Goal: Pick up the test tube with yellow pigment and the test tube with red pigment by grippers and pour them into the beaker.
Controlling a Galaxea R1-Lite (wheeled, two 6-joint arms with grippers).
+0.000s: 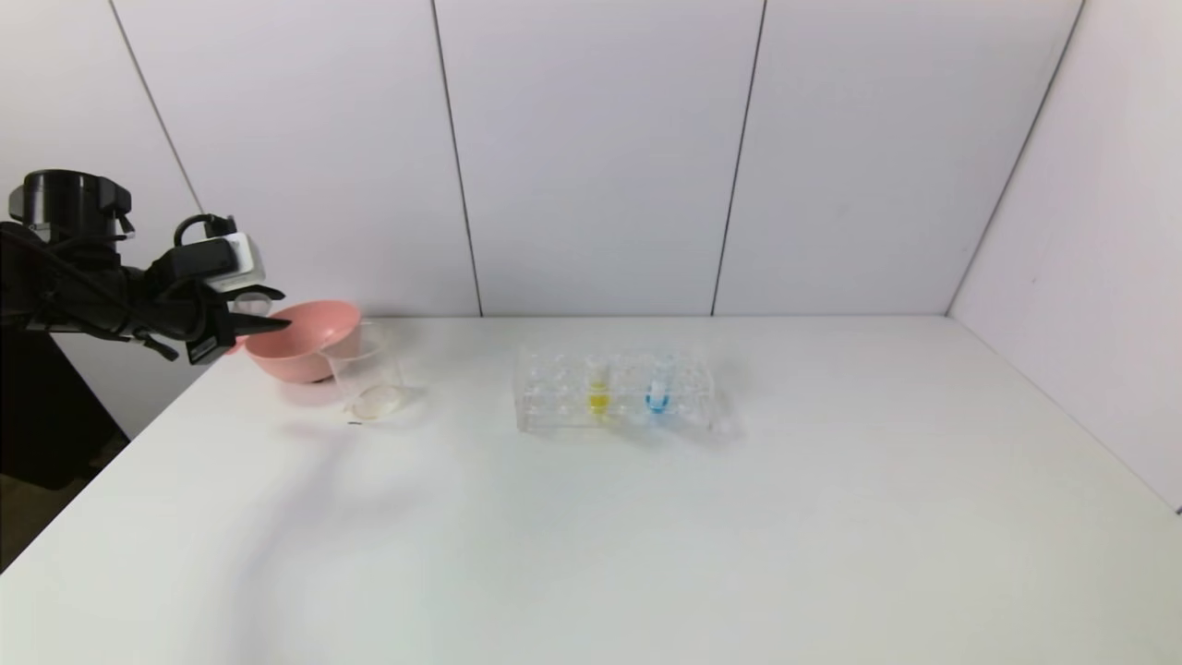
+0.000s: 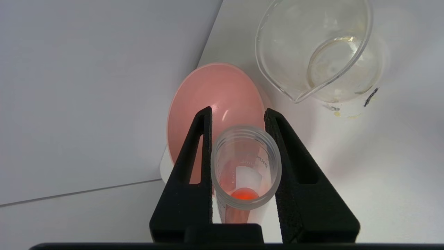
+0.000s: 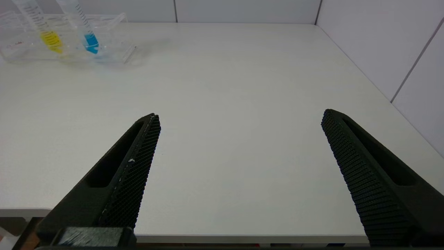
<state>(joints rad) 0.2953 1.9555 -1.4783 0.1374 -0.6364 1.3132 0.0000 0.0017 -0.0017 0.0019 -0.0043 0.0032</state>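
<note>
My left gripper [image 1: 270, 324] is at the table's far left, beside the pink bowl, and is shut on the test tube with red pigment [image 1: 251, 303]. In the left wrist view the gripper [image 2: 238, 110] holds the open tube [image 2: 247, 163] between both fingers, with red-orange liquid at its bottom. The clear beaker [image 1: 370, 374] stands just right of the bowl, apart from the tube; it also shows in the left wrist view [image 2: 312, 48]. The test tube with yellow pigment [image 1: 598, 388] stands in the clear rack [image 1: 554, 392]; it also shows in the right wrist view [image 3: 48, 34]. My right gripper [image 3: 239, 118] is open and empty over the table's near edge.
A pink bowl [image 1: 309, 340] sits at the back left, close to the beaker but not touching it; it also shows in the left wrist view [image 2: 215, 93]. A blue-liquid tube [image 1: 657, 394] stands in the rack next to the yellow one. White walls close the back and right of the table.
</note>
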